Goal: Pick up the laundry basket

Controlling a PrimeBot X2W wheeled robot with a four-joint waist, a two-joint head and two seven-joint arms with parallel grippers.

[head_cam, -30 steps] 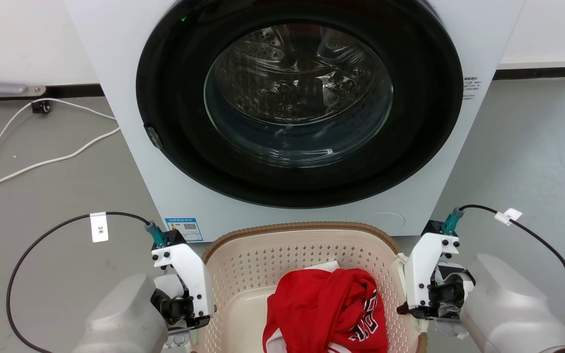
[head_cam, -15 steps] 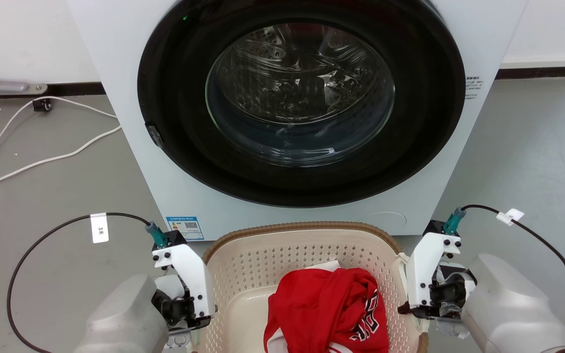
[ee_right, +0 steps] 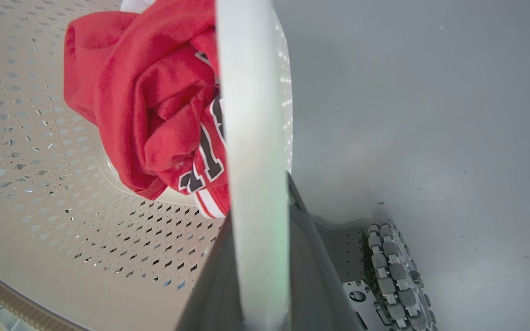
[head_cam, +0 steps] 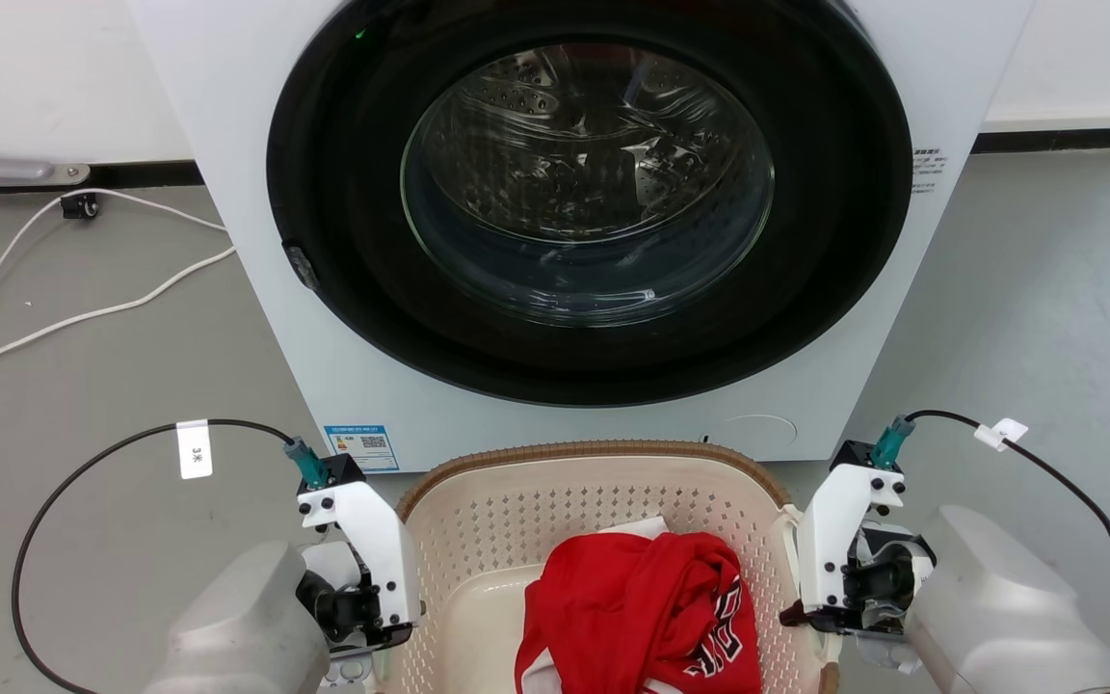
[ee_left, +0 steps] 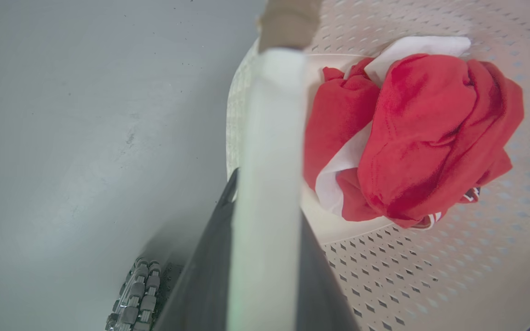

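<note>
The cream laundry basket [head_cam: 594, 450], with perforated walls and a brown rim, stands low in the head view before the washer. It holds a red and white garment [head_cam: 642, 617]. My left gripper [head_cam: 377, 651] is at its left side and my right gripper [head_cam: 817, 625] at its right side. In the left wrist view the dark fingers [ee_left: 210, 276] are shut on the white loop handle [ee_left: 272, 138]. The right wrist view shows the same: fingers [ee_right: 306, 266] clamped on the other white handle [ee_right: 251, 115]. Whether the basket touches the floor I cannot tell.
A white front-loading washer [head_cam: 256, 318] with its round door shut stands directly behind the basket. White cables [head_cam: 83, 318] lie on the grey floor at the left. Black cables loop from both wrists. A roller wheel of my base [ee_right: 391, 271] sits near the right handle.
The whole picture shifts slightly, so the camera has moved a little. Both grippers stay shut on the handles and the basket keeps its place between them.
</note>
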